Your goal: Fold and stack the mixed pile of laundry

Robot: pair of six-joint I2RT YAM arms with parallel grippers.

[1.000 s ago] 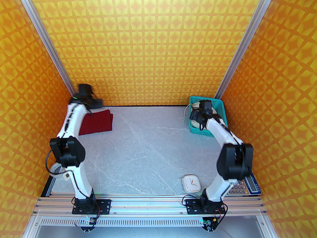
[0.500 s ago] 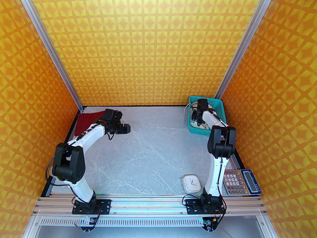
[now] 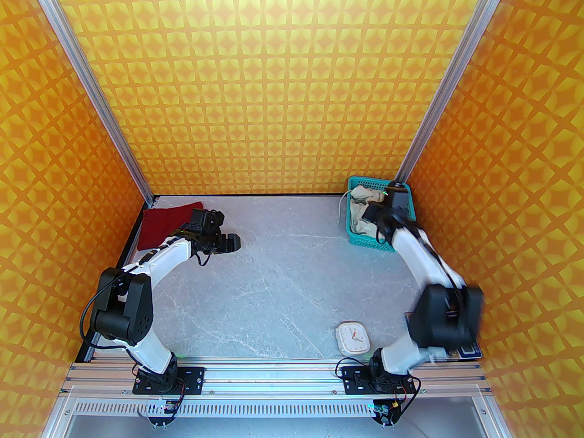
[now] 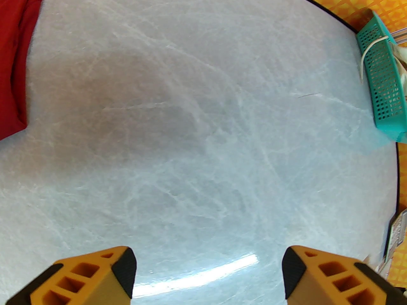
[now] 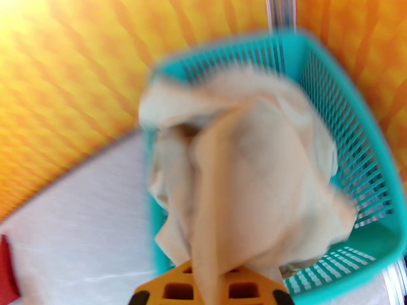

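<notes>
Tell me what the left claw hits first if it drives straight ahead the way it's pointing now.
Probably bare tabletop: the open left claw aims between the red shirt and the teal basket; depth is unclear.

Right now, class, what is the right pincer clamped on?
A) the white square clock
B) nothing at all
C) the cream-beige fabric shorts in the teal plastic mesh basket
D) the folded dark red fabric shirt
C: in the right wrist view, the cream-beige fabric shorts rise out of the teal plastic mesh basket, with a fold pinched in the shut right pincer.
</notes>
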